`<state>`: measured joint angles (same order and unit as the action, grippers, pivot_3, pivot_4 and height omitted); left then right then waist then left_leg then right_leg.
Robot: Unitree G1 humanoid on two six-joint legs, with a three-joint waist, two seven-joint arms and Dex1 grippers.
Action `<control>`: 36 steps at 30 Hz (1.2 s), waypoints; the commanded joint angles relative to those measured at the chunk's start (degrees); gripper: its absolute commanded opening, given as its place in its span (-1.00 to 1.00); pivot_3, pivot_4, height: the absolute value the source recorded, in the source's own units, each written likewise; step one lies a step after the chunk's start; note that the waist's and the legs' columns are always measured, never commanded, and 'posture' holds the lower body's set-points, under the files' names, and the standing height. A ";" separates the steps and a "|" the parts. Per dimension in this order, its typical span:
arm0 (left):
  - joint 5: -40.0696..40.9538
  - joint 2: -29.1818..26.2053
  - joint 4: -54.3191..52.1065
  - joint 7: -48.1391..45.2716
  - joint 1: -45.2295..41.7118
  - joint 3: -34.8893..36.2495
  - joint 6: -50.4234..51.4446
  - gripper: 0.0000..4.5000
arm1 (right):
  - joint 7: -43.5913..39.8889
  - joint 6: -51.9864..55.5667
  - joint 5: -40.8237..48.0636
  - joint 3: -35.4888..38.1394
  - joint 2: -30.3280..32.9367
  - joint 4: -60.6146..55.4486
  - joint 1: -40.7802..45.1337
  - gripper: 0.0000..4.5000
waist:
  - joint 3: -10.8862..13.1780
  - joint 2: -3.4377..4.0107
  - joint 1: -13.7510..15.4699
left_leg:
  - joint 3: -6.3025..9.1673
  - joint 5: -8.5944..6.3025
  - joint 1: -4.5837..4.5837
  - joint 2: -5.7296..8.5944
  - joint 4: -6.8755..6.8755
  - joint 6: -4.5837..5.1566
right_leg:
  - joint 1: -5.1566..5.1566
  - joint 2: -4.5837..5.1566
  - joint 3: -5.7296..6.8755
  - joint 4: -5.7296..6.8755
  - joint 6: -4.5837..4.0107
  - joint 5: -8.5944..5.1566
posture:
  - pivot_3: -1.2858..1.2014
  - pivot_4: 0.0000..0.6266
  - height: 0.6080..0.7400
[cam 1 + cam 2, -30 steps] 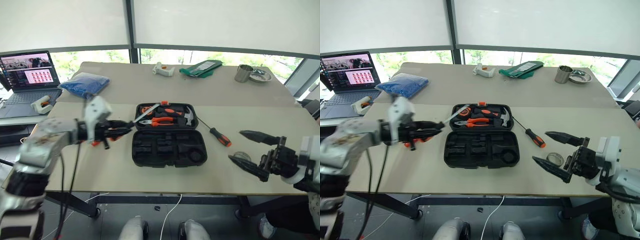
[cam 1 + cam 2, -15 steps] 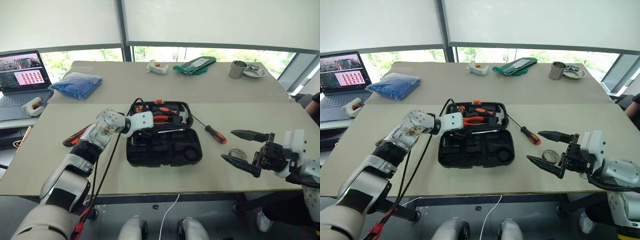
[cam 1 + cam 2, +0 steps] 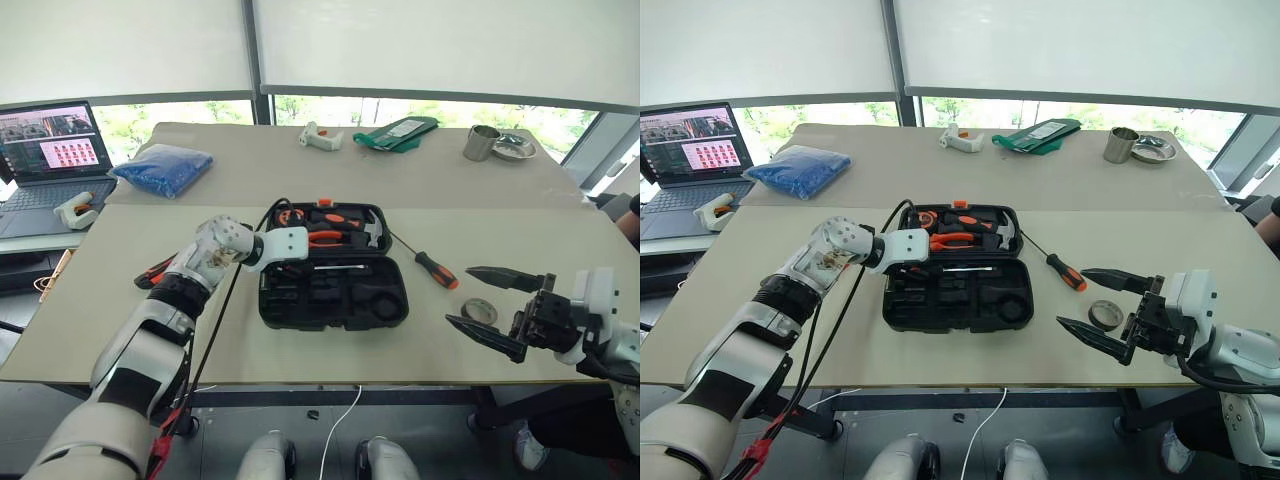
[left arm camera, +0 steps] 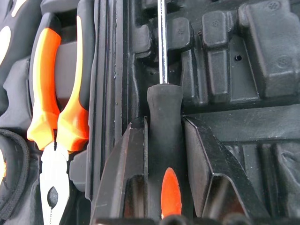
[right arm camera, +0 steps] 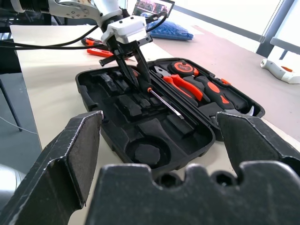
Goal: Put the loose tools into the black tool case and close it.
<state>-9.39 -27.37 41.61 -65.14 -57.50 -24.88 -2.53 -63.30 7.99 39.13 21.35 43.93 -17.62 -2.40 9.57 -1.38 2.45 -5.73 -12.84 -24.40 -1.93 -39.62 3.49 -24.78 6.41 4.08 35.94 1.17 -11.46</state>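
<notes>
left gripper (image 4: 164, 140) now over case (image 3: 390, 310), jaws grasping screwdriver (image 4: 164, 112); right gripper (image 3: 495, 305) jaws spread.

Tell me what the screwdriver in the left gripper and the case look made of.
Screwdriver: bright, mirror-like shaft, likely plated steel; matte black handle with an orange inlay, probably rubbery plastic. Tool case: black moulded plastic by its formed slots, dull with a slight sheen.

Head pair looks down over beige counter (image 3: 300, 330); wrist cameras close in (both on open black plastic tool case (image 5: 154, 140)).
</notes>
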 commanded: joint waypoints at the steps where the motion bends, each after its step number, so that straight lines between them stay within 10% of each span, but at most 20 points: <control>1: 1.15 0.20 -2.40 2.29 -0.25 3.49 -0.38 0.10 | 0.48 1.26 3.27 2.24 0.06 -3.39 0.45 1.00 | 0.00 0.00 0.03 | 0.03 -0.02 -0.02 -0.01 -0.09 0.03 | 0.01 0.00 0.00 0.04 0.00 0.00 | 0.03 -0.52 1.00; 8: 7.85 1.55 -10.91 3.31 3.51 10.61 4.52 0.20 | 1.23 3.65 4.72 2.82 0.24 -5.56 -1.63 1.00 | 0.00 0.00 -0.21 | 0.04 -0.09 -0.33 0.00 -0.24 0.17 | -0.16 0.02 -0.08 0.00 0.06 0.09 | 0.03 -0.52 1.00; 17: 10.49 7.65 -9.27 11.67 9.47 15.15 9.79 -0.99 | 4.74 4.28 4.47 3.17 -1.70 -7.15 -1.89 1.00 | 0.00 0.00 -0.20 | 0.00 -0.10 -0.29 0.02 -0.25 0.19 | -0.13 -0.01 -0.10 0.01 0.13 0.12 | 0.03 -0.52 1.00; 36: 11.75 9.49 -7.27 10.82 11.85 15.86 7.66 -0.99 | 7.01 1.93 2.15 4.95 -4.22 -6.24 -5.51 1.00 | -0.12 0.09 -0.15 | 0.07 -0.13 0.25 0.00 -0.22 0.20 | 0.46 0.05 -0.09 -0.12 0.13 0.10 | 0.03 -0.52 1.00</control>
<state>-0.30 -17.68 35.80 -52.22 -46.63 -10.49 7.05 -56.81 11.80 41.62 23.39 39.78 -23.11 -7.62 9.45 -1.29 2.30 -5.66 -12.98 -24.19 -1.93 -39.84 3.69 -24.36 6.47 3.99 35.82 1.30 -11.35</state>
